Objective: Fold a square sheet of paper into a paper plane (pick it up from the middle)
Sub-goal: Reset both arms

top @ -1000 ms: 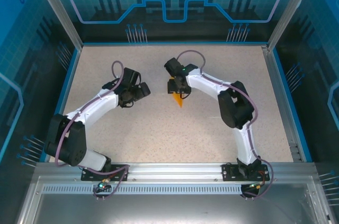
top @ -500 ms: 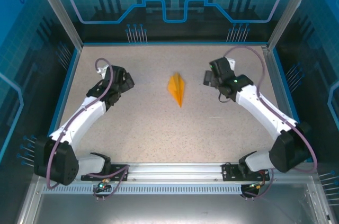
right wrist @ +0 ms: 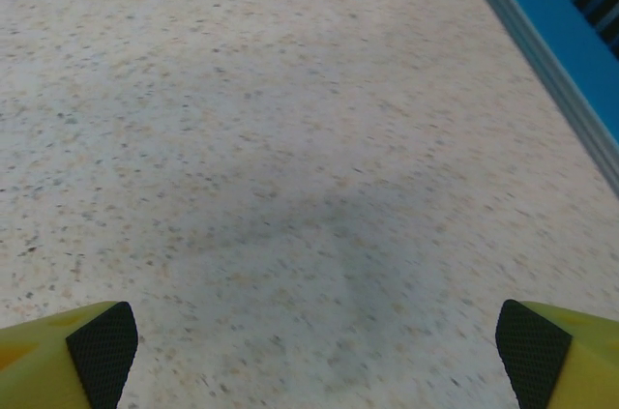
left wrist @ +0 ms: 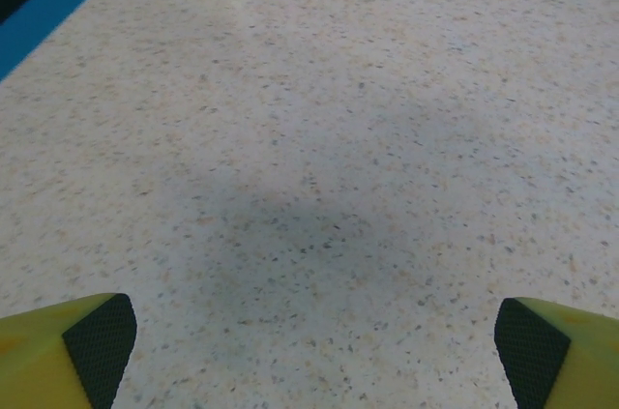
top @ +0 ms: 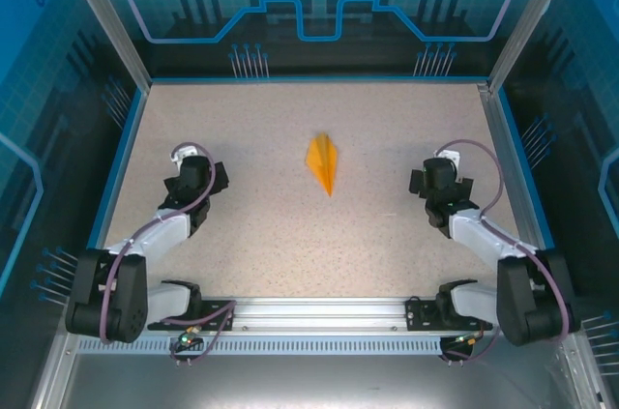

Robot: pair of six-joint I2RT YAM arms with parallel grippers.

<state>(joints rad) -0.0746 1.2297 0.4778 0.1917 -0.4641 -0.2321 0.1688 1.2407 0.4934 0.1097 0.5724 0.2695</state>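
Orange-yellow paper plane (top: 324,163) lies on the speckled table (top: 261,235). We log left gripper (left wrist: 314,346) and right gripper (right wrist: 314,346) well apart from it, both spread wide.

The paper plane (top: 323,162) lies flat on the bench (top: 290,245), about midway between its left and right edges and slightly toward the far side, with its pointed end toward the near edge. The left end effector (top: 191,169) is well apart to its left and the right end effector (top: 434,177) well apart to its right. Each is above bare bench, level with the plane's near end.
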